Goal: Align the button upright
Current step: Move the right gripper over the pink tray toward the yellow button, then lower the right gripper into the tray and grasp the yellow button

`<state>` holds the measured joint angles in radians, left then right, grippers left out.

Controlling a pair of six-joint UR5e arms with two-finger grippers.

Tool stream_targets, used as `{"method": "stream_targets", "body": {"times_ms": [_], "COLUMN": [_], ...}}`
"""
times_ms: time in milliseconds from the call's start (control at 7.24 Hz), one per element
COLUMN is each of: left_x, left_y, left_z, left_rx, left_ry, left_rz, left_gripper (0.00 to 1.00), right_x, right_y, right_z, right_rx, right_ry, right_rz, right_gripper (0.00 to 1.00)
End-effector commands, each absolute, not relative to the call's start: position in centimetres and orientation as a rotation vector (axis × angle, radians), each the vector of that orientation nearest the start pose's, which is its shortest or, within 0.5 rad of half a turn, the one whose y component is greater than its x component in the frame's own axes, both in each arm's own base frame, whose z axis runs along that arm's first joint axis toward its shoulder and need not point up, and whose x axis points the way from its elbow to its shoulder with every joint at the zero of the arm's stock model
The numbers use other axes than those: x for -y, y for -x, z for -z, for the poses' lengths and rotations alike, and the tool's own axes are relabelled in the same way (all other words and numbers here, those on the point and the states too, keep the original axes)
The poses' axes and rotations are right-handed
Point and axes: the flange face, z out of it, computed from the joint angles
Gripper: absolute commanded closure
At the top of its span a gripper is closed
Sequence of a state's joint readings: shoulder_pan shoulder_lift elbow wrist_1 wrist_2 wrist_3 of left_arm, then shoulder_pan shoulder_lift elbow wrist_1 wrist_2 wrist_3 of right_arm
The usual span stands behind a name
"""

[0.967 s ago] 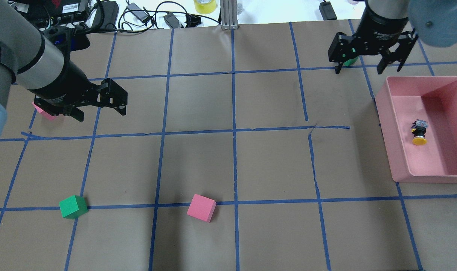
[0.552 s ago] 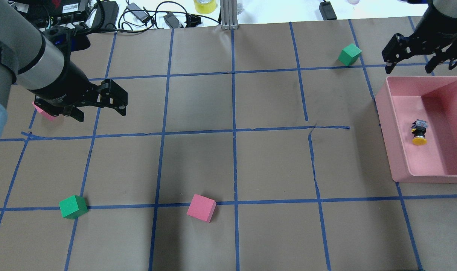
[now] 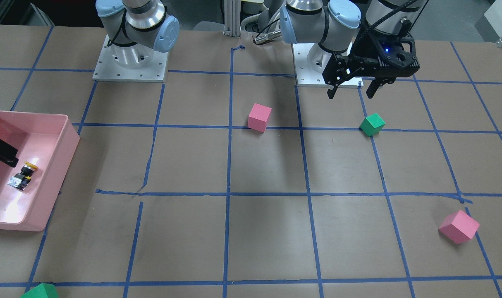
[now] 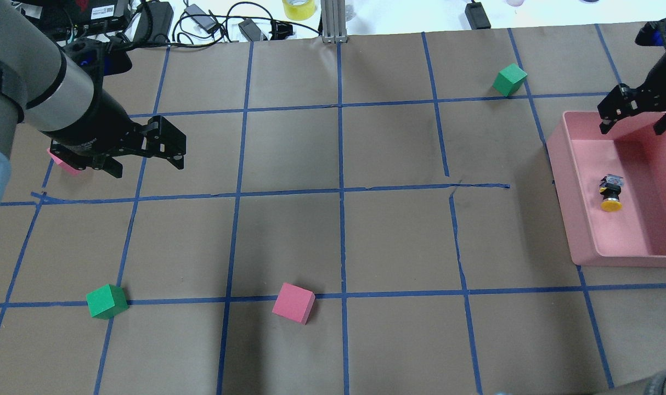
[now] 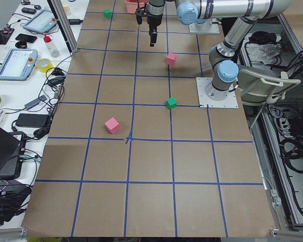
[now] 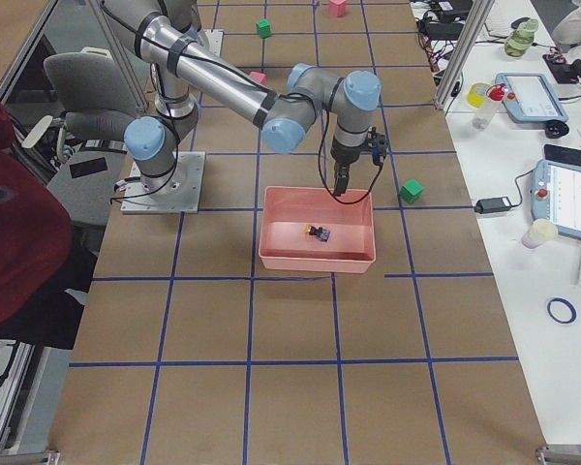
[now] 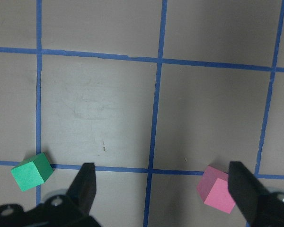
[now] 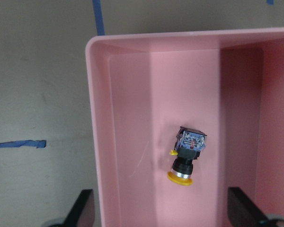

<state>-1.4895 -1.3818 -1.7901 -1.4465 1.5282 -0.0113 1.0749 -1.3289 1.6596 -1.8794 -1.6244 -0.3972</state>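
Far left, the left gripper (image 4: pixel 146 163) hangs over the table with its fingers spread wide and nothing in them, well apart from anything that matters. A green cube (image 4: pixel 107 301) and a pink cube (image 4: pixel 293 303) sit on the near side, just clutter.

All the action's on the right. The button (image 4: pixel 610 195) lies on its side on the floor of the pink bin (image 4: pixel 562 181), with its yellow cap pointing near and its terminal block pointing far, so the long axis runs roughly near-far. The right gripper (image 4: pixel 632 127) hovers over the bin's far end, fingers wide, empty.

So the button is on the near side of those fingers, and in the right wrist view its body lies crosswise to their closing line. Looks like the right arm's job: shift nearer, drop in, pinch across the collar.
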Motion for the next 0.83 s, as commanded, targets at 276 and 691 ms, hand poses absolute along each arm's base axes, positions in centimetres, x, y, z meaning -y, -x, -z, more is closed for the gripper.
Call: {"method": "stream_targets", "body": {"times_ms": [276,691], "left_x": [43.0,43.0], "left_y": [10.3,10.2], "left_z": [-47.8,-47.9], "left_rx": [-3.172,-3.171], "left_ry": [0.141,0.143], "left_rz": [0.148,0.151], "left_gripper": [0.0,0.0], "right_x": [55.5,54.8], "right_y": [17.9,20.3], "right_z": [-27.7,-24.3], "right_rx": [-3.202,-3.196], "right_ry": [-0.137,-0.198], "right_rz": [-0.173,-0.239], "right_gripper": [0.0,0.0]}}
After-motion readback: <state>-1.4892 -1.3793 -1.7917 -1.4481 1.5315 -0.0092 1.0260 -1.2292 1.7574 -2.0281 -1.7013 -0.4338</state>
